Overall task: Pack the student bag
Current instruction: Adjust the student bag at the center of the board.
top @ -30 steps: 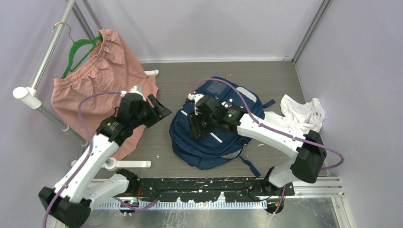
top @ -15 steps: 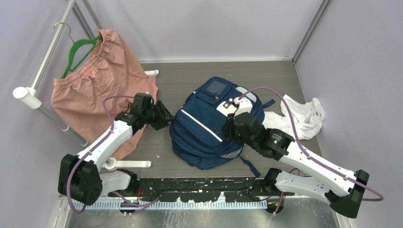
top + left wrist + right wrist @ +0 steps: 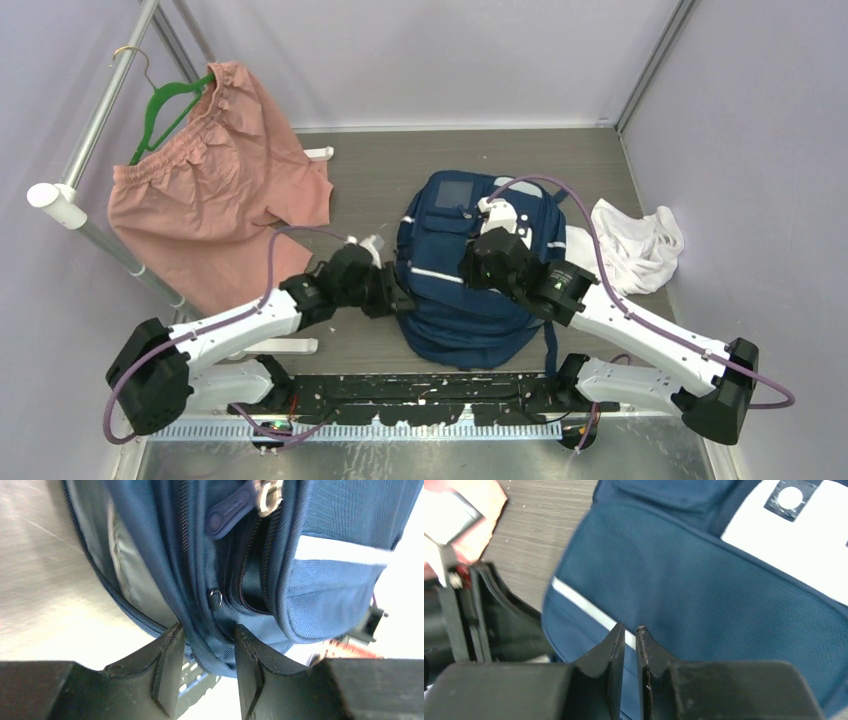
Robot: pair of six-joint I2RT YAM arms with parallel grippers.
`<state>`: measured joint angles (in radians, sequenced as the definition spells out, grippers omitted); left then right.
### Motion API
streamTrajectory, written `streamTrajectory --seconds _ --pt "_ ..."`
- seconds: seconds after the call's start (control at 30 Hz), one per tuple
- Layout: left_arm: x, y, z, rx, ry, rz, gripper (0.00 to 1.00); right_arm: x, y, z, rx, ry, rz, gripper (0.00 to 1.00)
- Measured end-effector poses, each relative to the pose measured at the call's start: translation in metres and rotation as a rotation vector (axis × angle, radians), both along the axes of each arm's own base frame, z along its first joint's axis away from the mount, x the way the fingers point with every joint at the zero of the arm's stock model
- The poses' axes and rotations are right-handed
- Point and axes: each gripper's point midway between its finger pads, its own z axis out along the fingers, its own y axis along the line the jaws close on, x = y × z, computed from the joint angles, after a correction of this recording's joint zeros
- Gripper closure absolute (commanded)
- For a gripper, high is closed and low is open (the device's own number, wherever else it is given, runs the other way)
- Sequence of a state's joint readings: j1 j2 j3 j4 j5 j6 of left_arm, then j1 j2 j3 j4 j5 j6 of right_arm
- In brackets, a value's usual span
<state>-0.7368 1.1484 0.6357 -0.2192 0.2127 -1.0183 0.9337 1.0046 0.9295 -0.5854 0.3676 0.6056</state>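
Left tool (image 3: 209,629): part open around a zipped side seam of the student bag (image 3: 455,315); navy fabric fills the gap between both fingers.
Right tool (image 3: 629,629): closed to a thin slit, tips at the bag's white stripe (image 3: 584,606); cannot tell whether fabric is caught.
Student bag: lying mid-desk (image 3: 380,165), front pocket up, between both arms.
Pink shorts (image 3: 215,185): left of bag, on green hanger (image 3: 160,110).
White cloth (image 3: 635,240): just right of bag.
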Motion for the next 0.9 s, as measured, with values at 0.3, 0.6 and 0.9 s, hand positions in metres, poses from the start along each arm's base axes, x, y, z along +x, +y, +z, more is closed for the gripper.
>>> streamTrajectory --seconds 0.3,0.6,0.9 --pt "-0.044 -0.005 0.018 0.056 -0.092 -0.117 0.47 -0.002 0.042 0.013 0.056 0.067 0.121 0.81" --pt "-0.01 0.036 0.08 0.149 -0.685 -0.167 0.41 -0.004 0.054 -0.03 -0.014 0.171 0.153 0.95" --pt "0.023 0.017 0.018 0.451 -0.887 -0.488 0.42 0.0 0.038 -0.044 -0.061 0.18 0.106 0.94"
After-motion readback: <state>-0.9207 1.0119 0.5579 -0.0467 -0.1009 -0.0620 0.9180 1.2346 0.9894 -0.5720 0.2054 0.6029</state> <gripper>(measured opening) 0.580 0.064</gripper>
